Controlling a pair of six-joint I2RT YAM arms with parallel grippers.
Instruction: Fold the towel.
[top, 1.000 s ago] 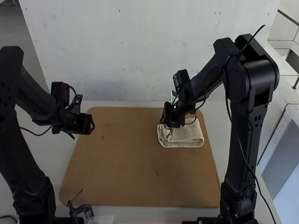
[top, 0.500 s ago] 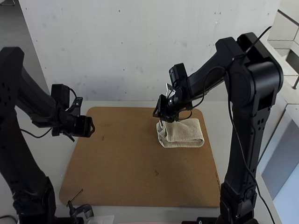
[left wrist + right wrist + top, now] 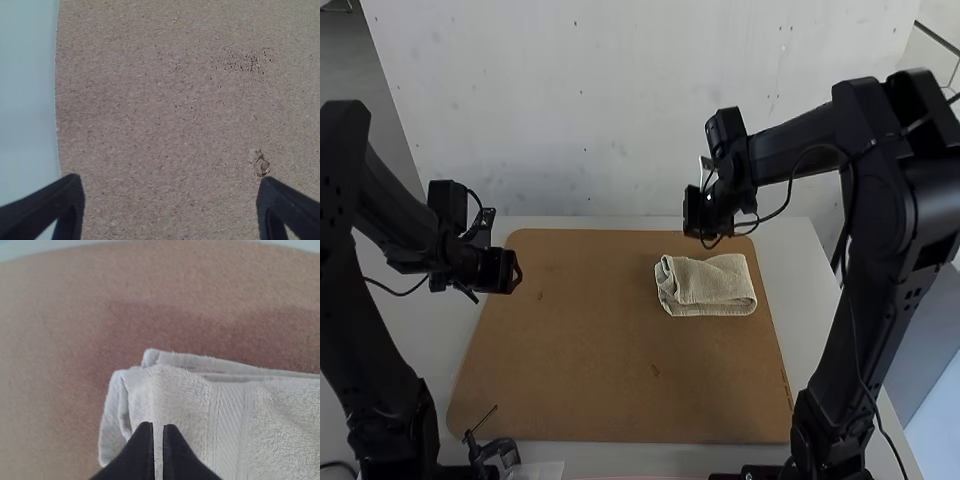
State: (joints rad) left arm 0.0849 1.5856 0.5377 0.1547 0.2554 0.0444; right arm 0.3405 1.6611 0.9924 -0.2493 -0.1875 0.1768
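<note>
Since the earlier high views, our right gripper (image 3: 704, 240) has come up and off the towel's far left corner and now hangs just beyond its far edge, while the towel (image 3: 710, 283) lies where it was, folded into a small layered packet on the right part of the brown board (image 3: 570, 340). Our right fingers are drawn nearly together with nothing between them; our left gripper (image 3: 170, 182) waits well apart from the towel, its fingers wide open and empty.

We judge the cloth light, limp and grippy, with nothing fragile about it, but loose layers can slide over one another. If we tidy the uneven left end, we should pinch its whole stack from the side, all layers at once, since catching only the top one could open the fold. Otherwise a gentle press from above would flatten it without dragging.
</note>
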